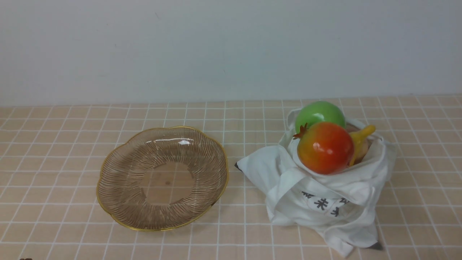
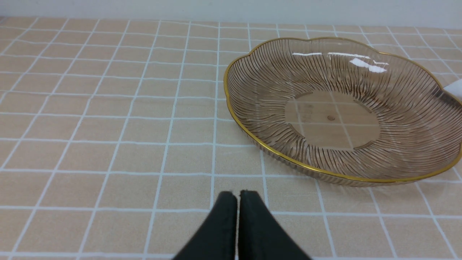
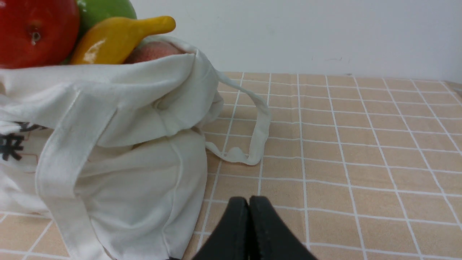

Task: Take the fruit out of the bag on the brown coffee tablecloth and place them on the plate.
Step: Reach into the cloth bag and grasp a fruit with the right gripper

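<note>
The tablecloth (image 1: 54, 162) covers the bench. The plate (image 1: 122, 180) waits empty beside the slumped bag (image 1: 317, 209), whose open mouth props pomegranate (image 1: 325, 148), apple (image 1: 319, 113) and banana (image 1: 361, 139) up, seemingly for easy picking. The left gripper (image 2: 237, 196) and right gripper (image 3: 249, 202) are pressed closed, empty.

The left gripper (image 2: 237, 196) hangs low over the tablecloth (image 2: 108, 108), its two black fingers (image 2: 225, 216) pressed together with only a hairline between them and nothing held. The plate (image 2: 270, 79) sits farther off and to the right, flat on the cloth. It is clear ribbed glass with a scalloped gold rim, and nothing lies in it. A sliver of the white bag (image 2: 455, 87) shows past its right rim. A pale wall (image 2: 216, 7) bounds the far edge.
</note>
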`<state>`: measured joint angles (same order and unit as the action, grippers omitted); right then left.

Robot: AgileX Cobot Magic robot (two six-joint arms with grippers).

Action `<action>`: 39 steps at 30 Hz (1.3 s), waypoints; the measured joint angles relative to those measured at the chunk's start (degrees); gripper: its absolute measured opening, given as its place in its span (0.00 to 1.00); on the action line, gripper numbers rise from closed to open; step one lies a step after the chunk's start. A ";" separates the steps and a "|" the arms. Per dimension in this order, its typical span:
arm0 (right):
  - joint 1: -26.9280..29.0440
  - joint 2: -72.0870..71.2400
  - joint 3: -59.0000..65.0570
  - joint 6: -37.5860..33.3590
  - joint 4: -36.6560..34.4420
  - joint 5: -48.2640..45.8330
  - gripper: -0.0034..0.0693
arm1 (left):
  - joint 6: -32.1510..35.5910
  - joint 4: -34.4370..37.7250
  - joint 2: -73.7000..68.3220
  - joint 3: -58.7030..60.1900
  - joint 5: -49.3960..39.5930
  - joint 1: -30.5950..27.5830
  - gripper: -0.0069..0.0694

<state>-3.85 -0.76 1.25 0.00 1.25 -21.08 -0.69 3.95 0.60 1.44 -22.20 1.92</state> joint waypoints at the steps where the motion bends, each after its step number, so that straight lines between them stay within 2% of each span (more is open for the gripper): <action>1: 0.00 0.00 0.12 0.77 -0.84 0.69 0.03 | 0.00 0.00 0.00 0.00 0.00 0.00 0.08; 6: 0.00 0.00 0.44 7.02 -11.57 9.32 0.03 | 0.00 0.00 0.00 0.00 0.00 0.00 0.08; 7: 0.00 0.00 0.44 10.09 -16.80 13.24 0.03 | 0.00 0.00 0.00 0.00 0.00 0.00 0.08; 11: 0.00 0.00 0.44 13.63 -26.12 19.38 0.03 | 0.00 0.00 0.00 0.00 0.00 0.00 0.08; 14: 0.00 0.00 0.44 14.17 -29.70 21.77 0.03 | -0.05 0.00 0.00 0.00 0.00 0.00 0.08; 22: 0.00 0.00 -0.15 18.76 -32.16 27.63 0.03 | -0.05 0.00 0.00 0.00 0.00 0.00 0.08; 28: 0.00 4.86 -13.10 17.80 -26.66 16.38 0.03 | -0.05 0.00 0.00 0.00 0.00 0.00 0.08; 30: -0.05 15.22 -24.12 14.03 -22.48 1.67 0.03 | -0.05 0.00 0.00 0.00 0.00 0.00 0.08; 34: -0.49 29.70 -35.67 5.75 -21.06 -14.55 0.03 | -0.05 0.00 0.00 0.00 0.00 0.00 0.08; 36: -0.53 38.94 -43.67 -0.85 -21.06 -24.94 0.03 | -0.05 0.00 0.00 0.00 0.00 0.00 0.08; 39: -0.53 47.43 -50.70 -6.14 -21.06 -32.32 0.03 | -0.05 0.00 0.00 0.00 0.00 0.00 0.08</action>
<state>-4.38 46.67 -49.44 -6.14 -19.82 -53.40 -0.74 3.95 0.60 1.44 -22.20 1.92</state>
